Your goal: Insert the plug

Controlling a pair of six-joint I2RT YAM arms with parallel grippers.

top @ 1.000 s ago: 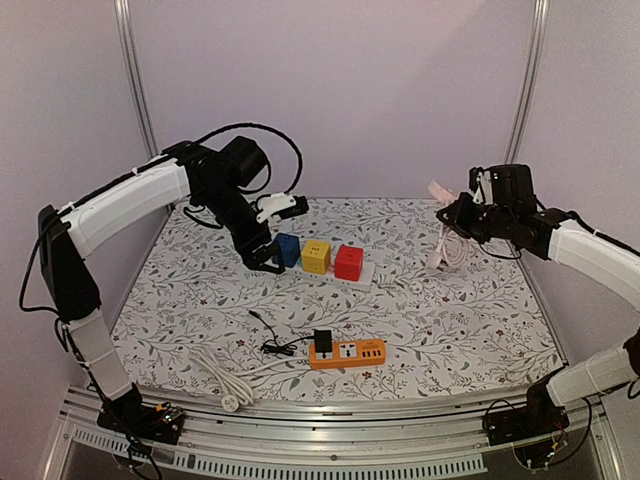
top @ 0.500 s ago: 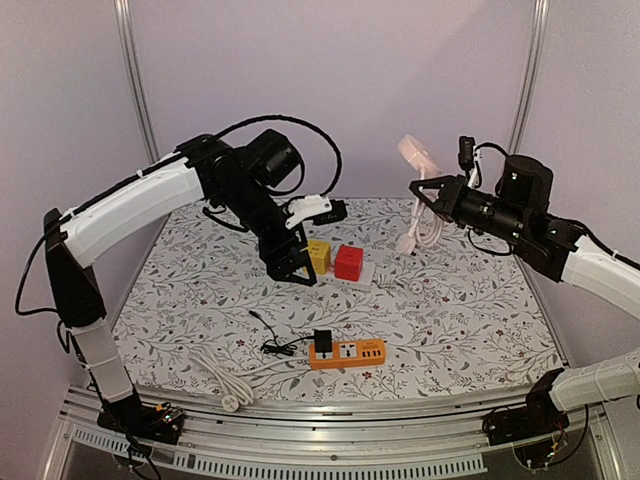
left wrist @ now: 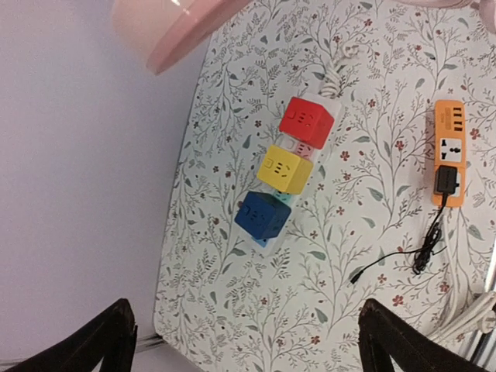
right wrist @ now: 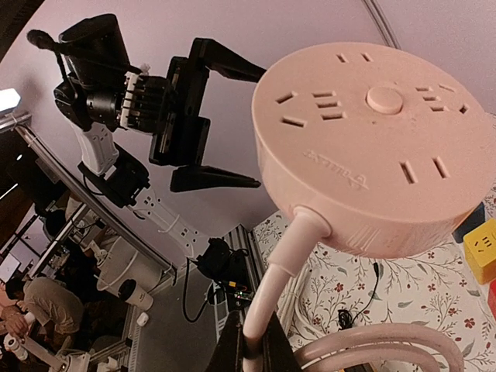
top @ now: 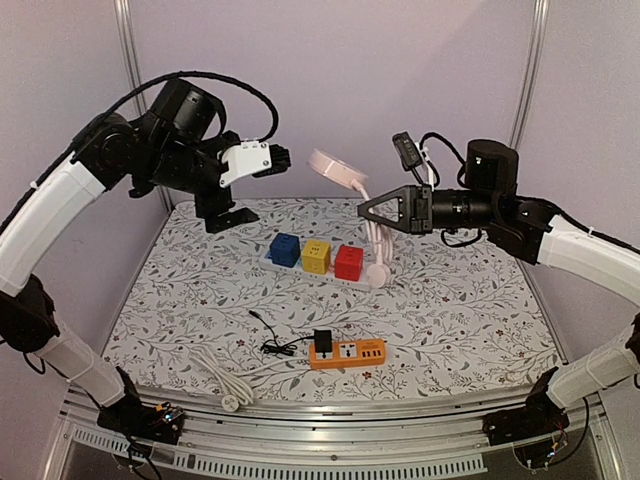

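Both arms raised since earlier frame; round pink socket [top: 335,168] now aloft over tabletop [top: 470,320]. Right hand [top: 372,210] clamped on pink cord [right wrist: 271,287] just below socket. Left hand [top: 255,187] spread wide, empty, facing it. Step: presenting socket. Next, likely: left takes rim squarely.

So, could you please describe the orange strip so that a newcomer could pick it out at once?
Start from the floral table and look at its near side, about midway across. There, nearer than the row of coloured cubes, lies the orange strip, flat on the table. It is the only orange thing there, and a black adapter sits plugged into its left end.
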